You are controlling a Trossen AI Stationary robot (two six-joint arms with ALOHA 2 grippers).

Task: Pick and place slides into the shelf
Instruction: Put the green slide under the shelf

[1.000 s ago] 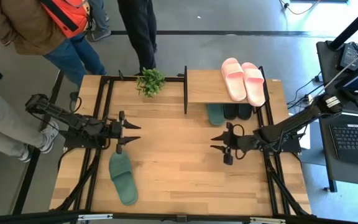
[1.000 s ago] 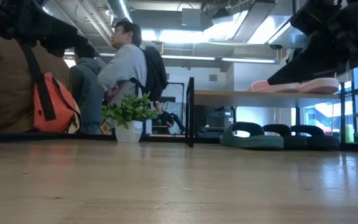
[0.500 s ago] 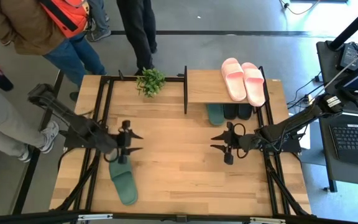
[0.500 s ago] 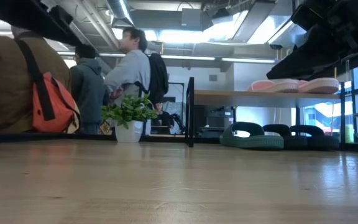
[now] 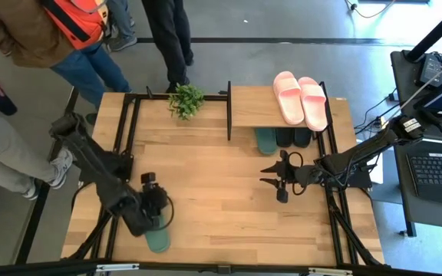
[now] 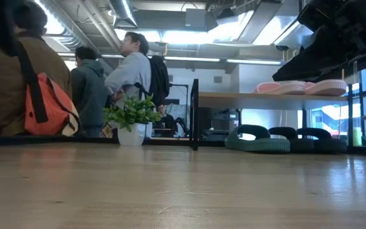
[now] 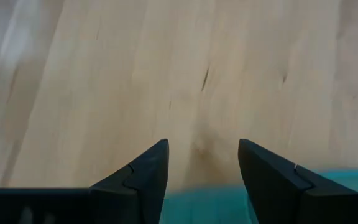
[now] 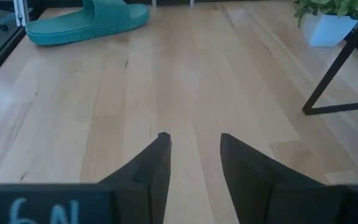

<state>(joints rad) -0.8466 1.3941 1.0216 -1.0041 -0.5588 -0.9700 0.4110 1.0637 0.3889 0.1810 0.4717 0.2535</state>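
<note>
One green slide [image 5: 158, 240] lies flat on the table near its front left. My left gripper [image 5: 162, 217] hangs above the slide's far end, tipped downward and open. In the left wrist view a strip of the green slide [image 7: 204, 204] shows between the open fingers [image 7: 143, 177], with no contact visible. The shelf [image 5: 255, 107] stands at the table's far edge. The pink slides [image 5: 301, 98] rest on its top plank. Another green slide [image 5: 265, 141] and the black slides [image 5: 292, 138] sit underneath. My right gripper [image 5: 270, 176] waits open over the table's right half, in front of the shelf.
A small potted plant [image 5: 186, 100] stands at the far edge, left of the shelf. Black frame rails [image 5: 125, 146] run along the table's left and right sides. People stand beyond the far left corner. Bare wood [image 5: 221, 192] lies between the two grippers.
My left gripper has swung from the table's left middle toward the near edge and tipped from nearly level to pointing steeply down. It now hangs over the green slide, still open. The slide has not moved.
</note>
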